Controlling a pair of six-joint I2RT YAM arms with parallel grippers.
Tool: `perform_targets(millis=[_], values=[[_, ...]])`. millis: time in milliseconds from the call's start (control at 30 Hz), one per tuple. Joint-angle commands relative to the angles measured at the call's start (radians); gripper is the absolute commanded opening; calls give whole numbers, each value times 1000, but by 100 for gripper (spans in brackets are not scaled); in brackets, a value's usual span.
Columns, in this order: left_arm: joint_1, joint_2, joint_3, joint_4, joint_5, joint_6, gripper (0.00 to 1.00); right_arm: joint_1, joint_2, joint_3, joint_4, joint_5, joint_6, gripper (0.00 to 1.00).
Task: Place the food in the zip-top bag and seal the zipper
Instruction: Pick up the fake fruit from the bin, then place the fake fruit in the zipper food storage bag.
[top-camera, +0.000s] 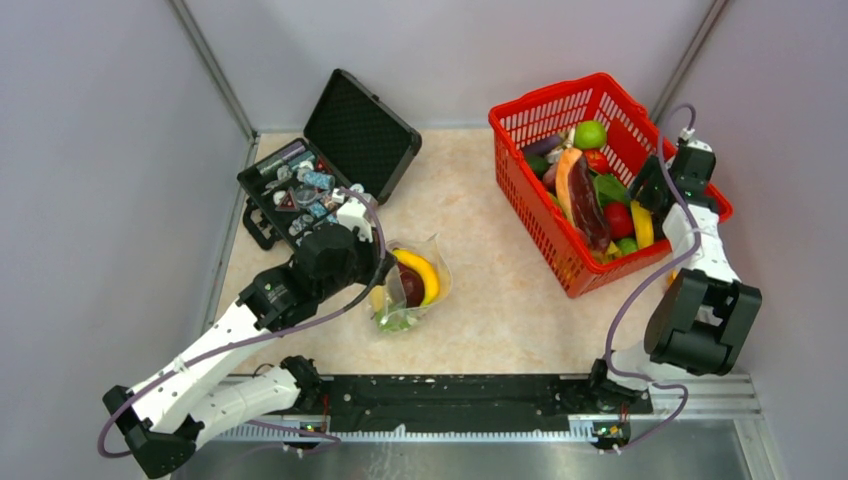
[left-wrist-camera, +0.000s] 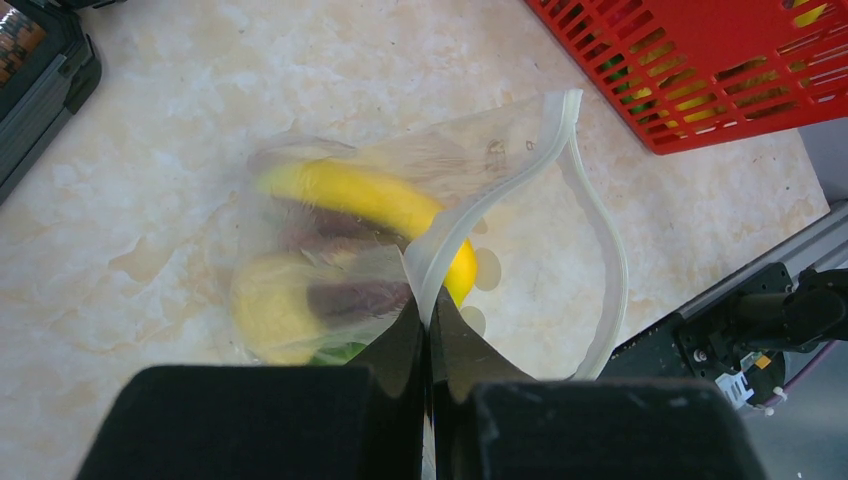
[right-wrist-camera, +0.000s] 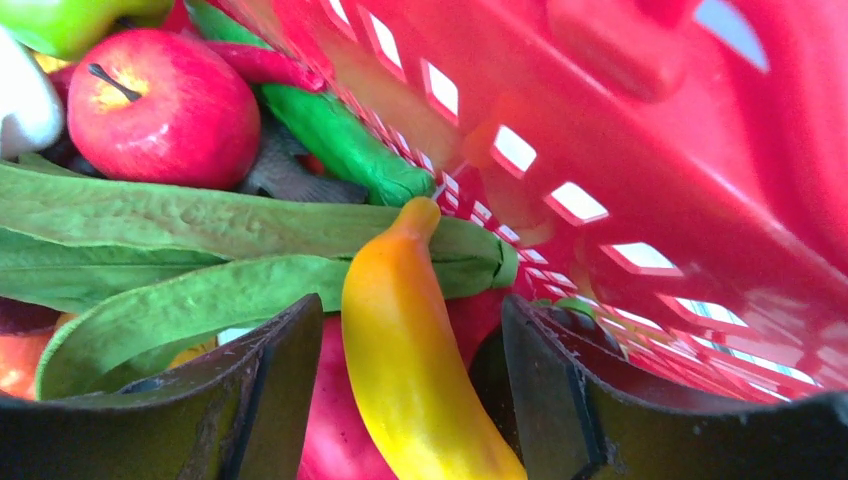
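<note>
From the overhead camera I saw the bag (top-camera: 415, 292) lying on the table (top-camera: 490, 280), between the open black case (top-camera: 362, 130) and the red basket (top-camera: 520, 125). It sat right at the tip of my left hand (top-camera: 380, 278). The left arm reached forward and to the right from its base, its wrist tipped down onto the bag's near edge. A yellow banana (top-camera: 427, 275) lay inside the bag with darker and green pieces. My right arm bent up over the basket's right wall, and the right hand (top-camera: 645, 202) hung down among the food piled there.

On the left wrist camera, the left hand (left-wrist-camera: 428, 310) was pinched fully closed on the zipper (left-wrist-camera: 455, 235). The other side of the strip bowed out to the right, so the mouth gaped. Through the plastic I made out the yellow banana, a rounder yellow piece (left-wrist-camera: 270, 315) and something dark purple.

On the right wrist camera, the right hand (right-wrist-camera: 410, 320) stood with its fingers spread on either side of a second banana (right-wrist-camera: 410, 390). There was a gap on both sides, so it was gripping nothing. Beyond it in the basket lay long green pods (right-wrist-camera: 200, 215) and a red apple (right-wrist-camera: 160, 105).
</note>
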Motion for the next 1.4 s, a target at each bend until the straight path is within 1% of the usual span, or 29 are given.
perform_targets(millis=[0, 67, 133, 233, 267, 367, 400, 467, 500, 567, 600, 800, 1000, 1133, 1233, 1300, 1367], values=[[2, -3, -1, 64, -13, 15, 0, 1, 1, -38, 123, 57, -13, 66], [1, -6, -2, 63, -11, 12, 0, 2, 3, -51, 139, 83, -10, 66], [2, -10, -7, 64, -16, 8, 0, 1, 9, -86, 214, 122, 0, 66], [1, -18, -14, 69, -16, 4, 0, 1, 29, -155, 317, 157, 33, 57], [1, -20, -14, 69, -15, 3, 0, 2, 34, -164, 321, 141, 40, 52], [2, -26, -11, 63, -18, 1, 0, 2, 39, -182, 341, 124, 66, 42], [1, -28, -9, 61, -18, 1, 0, 2, 30, -190, 346, 122, 69, 40], [2, -33, -10, 55, -21, 1, 0, 2, -7, -215, 369, 114, 70, 32], [2, -34, -12, 55, -23, 0, 0, 2, -33, -230, 386, 107, 70, 28], [1, -34, -14, 56, -24, -3, 0, 1, -102, -259, 421, 78, 64, 10], [1, -34, -14, 58, -23, -5, 0, 1, -136, -270, 430, 57, 64, 7], [0, -20, -12, 64, -3, -12, 0, 2, -333, -295, 434, -92, 65, 5], [1, -1, -4, 65, 9, -11, 0, 1, -459, -318, 432, -261, 104, 0], [1, 6, -2, 67, 17, -13, 0, 1, -532, -373, 508, -406, 178, 0], [1, 9, -2, 66, 18, -14, 0, 1, -569, -402, 607, -499, 239, 0], [1, 12, -2, 66, 22, -15, 0, 1, -574, -394, 647, -559, 255, 0], [1, 16, 1, 66, 27, -15, 0, 1, -575, -370, 648, -611, 257, 0]])
